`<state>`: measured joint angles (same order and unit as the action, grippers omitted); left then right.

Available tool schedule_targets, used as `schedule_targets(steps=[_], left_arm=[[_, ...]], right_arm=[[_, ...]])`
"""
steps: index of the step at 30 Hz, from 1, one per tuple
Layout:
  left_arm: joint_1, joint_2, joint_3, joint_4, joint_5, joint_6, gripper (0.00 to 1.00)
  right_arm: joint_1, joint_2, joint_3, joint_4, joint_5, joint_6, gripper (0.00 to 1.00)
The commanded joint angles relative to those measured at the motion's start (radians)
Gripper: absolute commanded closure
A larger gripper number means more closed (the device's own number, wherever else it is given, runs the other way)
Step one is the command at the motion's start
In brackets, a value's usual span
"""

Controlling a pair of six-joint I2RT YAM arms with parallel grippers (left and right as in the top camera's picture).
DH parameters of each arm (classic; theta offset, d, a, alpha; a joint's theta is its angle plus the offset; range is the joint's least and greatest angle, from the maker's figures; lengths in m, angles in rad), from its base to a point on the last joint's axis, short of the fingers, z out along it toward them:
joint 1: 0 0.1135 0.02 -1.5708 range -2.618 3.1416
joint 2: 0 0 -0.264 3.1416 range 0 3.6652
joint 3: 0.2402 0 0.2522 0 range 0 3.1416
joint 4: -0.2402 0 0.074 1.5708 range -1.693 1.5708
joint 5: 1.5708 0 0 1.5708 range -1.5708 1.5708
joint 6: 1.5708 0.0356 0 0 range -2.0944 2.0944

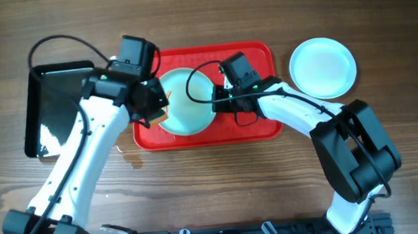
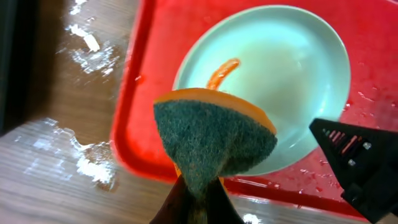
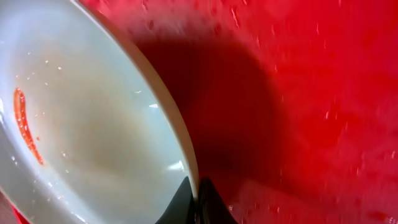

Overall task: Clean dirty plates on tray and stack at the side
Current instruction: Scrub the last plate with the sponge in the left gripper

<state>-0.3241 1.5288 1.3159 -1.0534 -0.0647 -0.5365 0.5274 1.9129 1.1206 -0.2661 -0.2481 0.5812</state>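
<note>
Green fibrous sponge (image 2: 211,140) — glossy round plate (image 2: 292,68).

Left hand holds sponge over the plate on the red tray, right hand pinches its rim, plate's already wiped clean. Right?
Not clean: the plate has an orange-red smear on it, plain in the left wrist view. Rest stands: left hand holds the sponge over it on the red tray, right hand pinches its rim.

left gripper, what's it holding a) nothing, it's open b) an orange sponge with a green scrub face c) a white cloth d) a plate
B: the left gripper is pinched shut on an orange sponge with a green scouring face, above the smeared plate on the red tray.
</note>
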Motion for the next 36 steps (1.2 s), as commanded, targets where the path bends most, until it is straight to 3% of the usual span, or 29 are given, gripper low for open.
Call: schedule_targets(steps=[1, 8, 17, 36], left_arm=[[-0.016, 0.018, -0.06, 0.064, 0.016, 0.035, 0.96], [-0.016, 0.026, -0.15, 0.22, 0.016, 0.035, 0.96], [-0.023, 0.026, -0.185, 0.316, 0.145, 0.035, 0.96], [-0.054, 0.111, -0.185, 0.393, 0.15, 0.035, 0.96]], right_arm=[[-0.006, 0.016, -0.002, 0.019, 0.028, -0.086, 0.96], [-0.024, 0.015, 0.03, -0.069, 0.028, -0.138, 0.96], [-0.043, 0.015, 0.261, -0.446, 0.027, -0.214, 0.96], [-0.043, 0.115, 0.274, -0.396, 0.024, -0.238, 0.96]])
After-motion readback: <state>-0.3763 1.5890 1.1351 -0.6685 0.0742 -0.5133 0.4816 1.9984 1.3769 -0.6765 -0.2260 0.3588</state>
